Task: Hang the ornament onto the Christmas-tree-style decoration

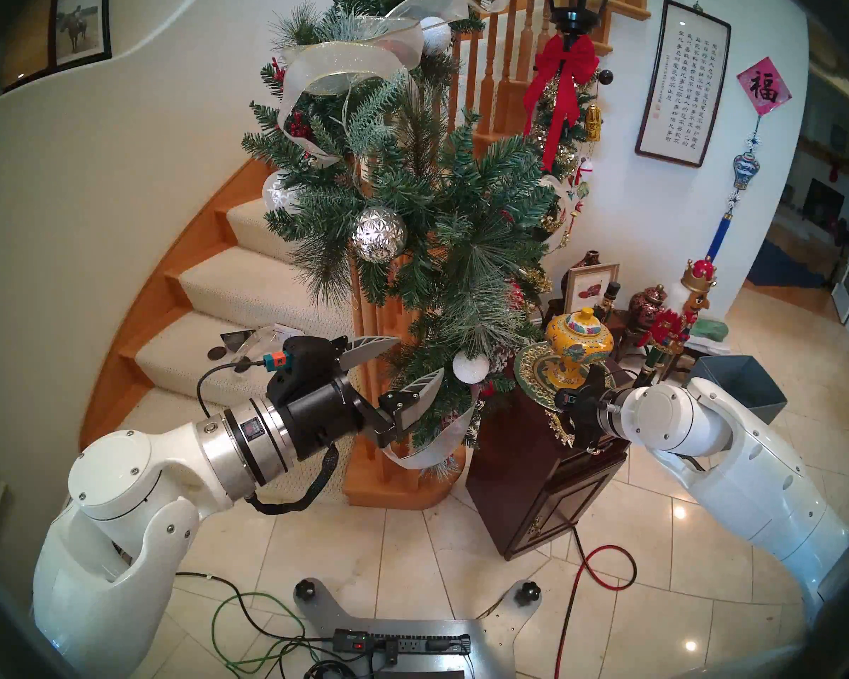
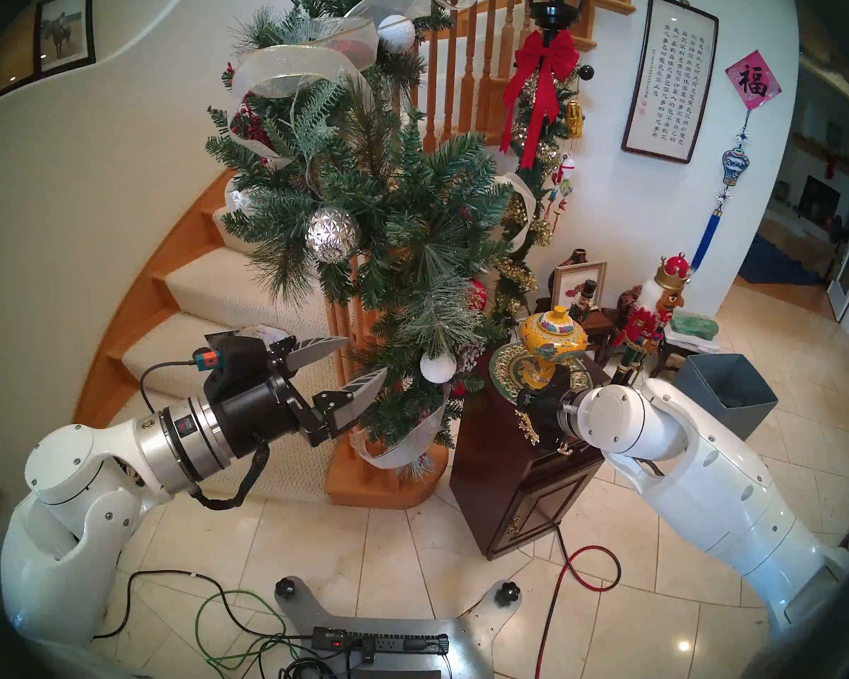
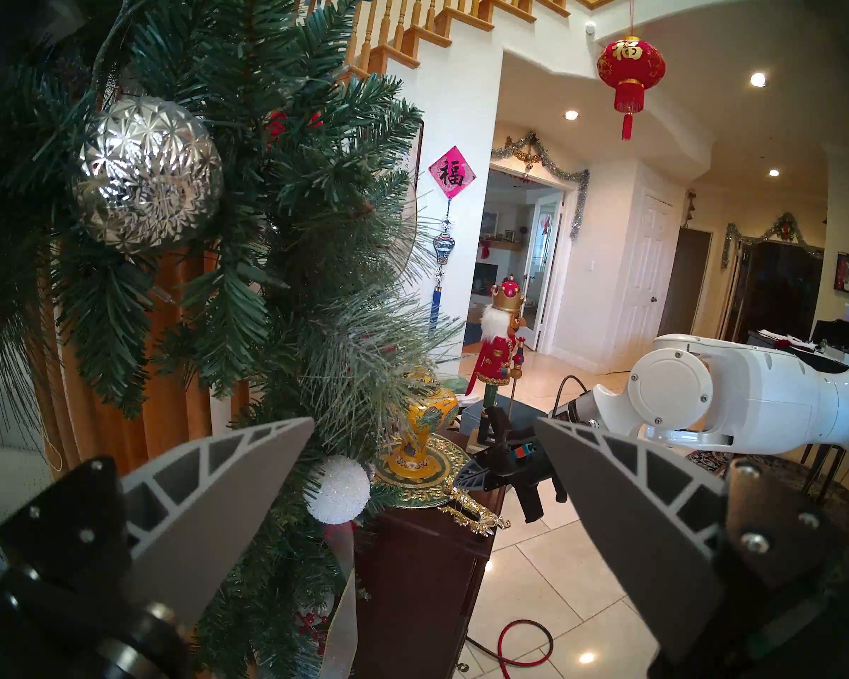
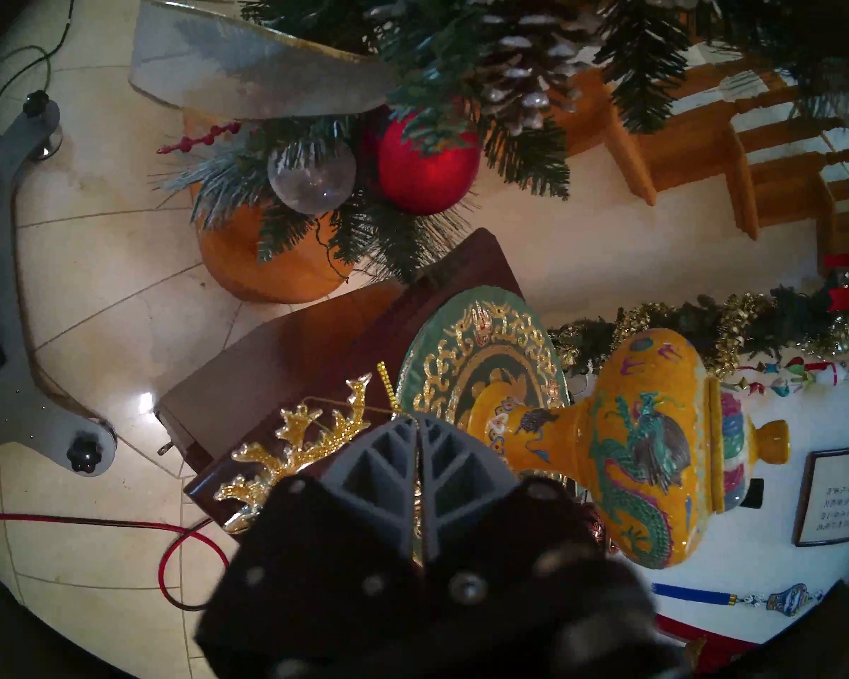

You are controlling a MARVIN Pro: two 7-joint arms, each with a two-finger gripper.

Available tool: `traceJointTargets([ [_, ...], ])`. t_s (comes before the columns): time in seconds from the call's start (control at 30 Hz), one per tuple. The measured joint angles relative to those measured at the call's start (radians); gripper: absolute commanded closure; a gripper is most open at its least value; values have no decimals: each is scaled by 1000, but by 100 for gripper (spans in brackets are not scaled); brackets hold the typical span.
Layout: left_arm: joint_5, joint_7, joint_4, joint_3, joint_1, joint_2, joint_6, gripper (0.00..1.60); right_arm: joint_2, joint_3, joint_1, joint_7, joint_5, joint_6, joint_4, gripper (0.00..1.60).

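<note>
From the head view, the left end effector is seen open beside the garland. In the right wrist view, the right end effector is closed on the reindeer ornament's thread, over the dark cabinet; a slow lift is advised so the antlers are not snagged.

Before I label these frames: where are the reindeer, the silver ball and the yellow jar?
reindeer (image 4: pixel 310 430), right wrist view, gold antlers.
silver ball (image 1: pixel 379 234), left head view, faceted front.
yellow jar (image 1: pixel 578 342), left head view, its belly.

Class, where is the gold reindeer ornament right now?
In the right wrist view, the reindeer ornament hangs by its thread over the dark cabinet, beside the green plate, at the shut right gripper.
</note>
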Motion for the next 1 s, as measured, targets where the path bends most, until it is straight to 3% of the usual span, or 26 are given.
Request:
traceJointTargets([
  [1.0, 0, 0, 0, 0, 0, 0, 0, 0, 56, 118, -97, -58, 57, 21, -95, 160],
])
